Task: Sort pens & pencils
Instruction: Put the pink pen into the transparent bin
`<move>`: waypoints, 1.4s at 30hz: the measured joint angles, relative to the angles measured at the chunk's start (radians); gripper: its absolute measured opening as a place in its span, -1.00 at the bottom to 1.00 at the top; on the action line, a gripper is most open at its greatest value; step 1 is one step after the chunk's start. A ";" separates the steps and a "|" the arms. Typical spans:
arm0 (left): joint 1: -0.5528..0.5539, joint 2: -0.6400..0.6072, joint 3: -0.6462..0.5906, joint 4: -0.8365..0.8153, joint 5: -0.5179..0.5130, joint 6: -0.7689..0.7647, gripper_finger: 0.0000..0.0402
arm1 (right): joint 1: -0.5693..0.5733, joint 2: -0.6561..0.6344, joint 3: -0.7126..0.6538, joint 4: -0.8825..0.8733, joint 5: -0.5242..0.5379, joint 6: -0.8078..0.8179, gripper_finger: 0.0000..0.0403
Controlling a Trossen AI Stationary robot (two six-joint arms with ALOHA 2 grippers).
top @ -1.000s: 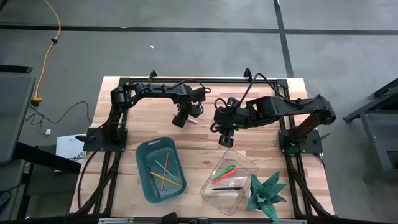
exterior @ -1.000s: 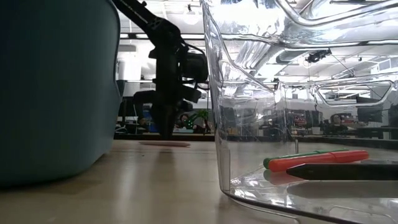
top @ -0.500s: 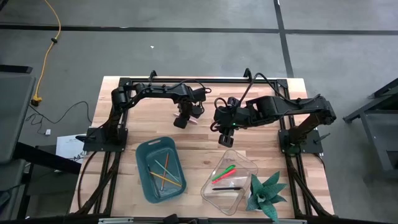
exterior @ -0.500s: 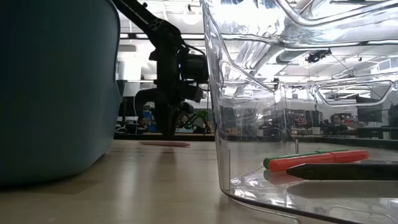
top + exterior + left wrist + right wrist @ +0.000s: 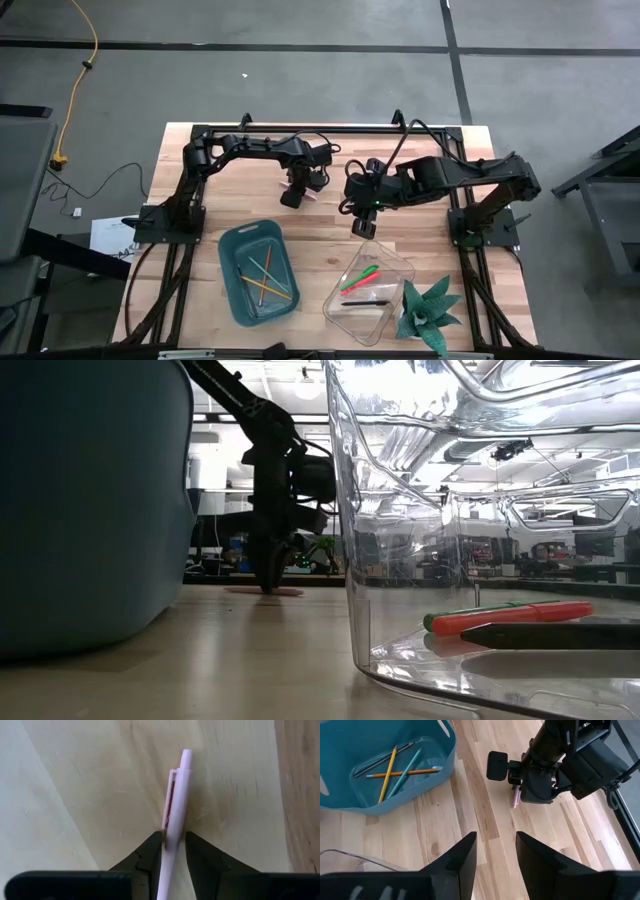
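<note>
Pens and pencils on the table, seen from above

A pale pink pen (image 5: 174, 805) lies flat on the bare wood near 12 o'clock, clip up, dark fingers (image 5: 150, 851) on both sides of its barrel. The green, red-orange and black pens (image 5: 362, 283) lie in the clear tray (image 5: 341, 312) at 5 o'clock. The thin yellow, orange and greenish pencils (image 5: 266, 279) lie crossed in the teal bin (image 5: 232, 247) at 7 o'clock.

green plant (image 5: 427, 310) (spiky) at the wooden table's (image 5: 230, 210) corner.
</note>
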 joint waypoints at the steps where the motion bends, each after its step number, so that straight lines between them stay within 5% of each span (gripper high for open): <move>1: 0.000 0.000 0.000 0.001 -0.001 0.000 -0.63 | 0.000 0.000 0.000 0.000 0.000 0.000 -0.36; 11: 0.000 -0.006 -0.043 0.043 -0.013 -0.026 -0.95 | 0.000 0.000 0.000 -0.006 0.001 0.008 -0.36; 26: 0.000 -0.055 -0.053 0.023 0.005 -0.059 -0.94 | 0.000 0.000 0.000 -0.006 0.001 0.008 -0.36; 42: -0.002 -0.324 -0.047 0.010 0.058 -0.083 -0.90 | 0.002 -0.057 0.000 0.037 0.088 -0.027 -0.36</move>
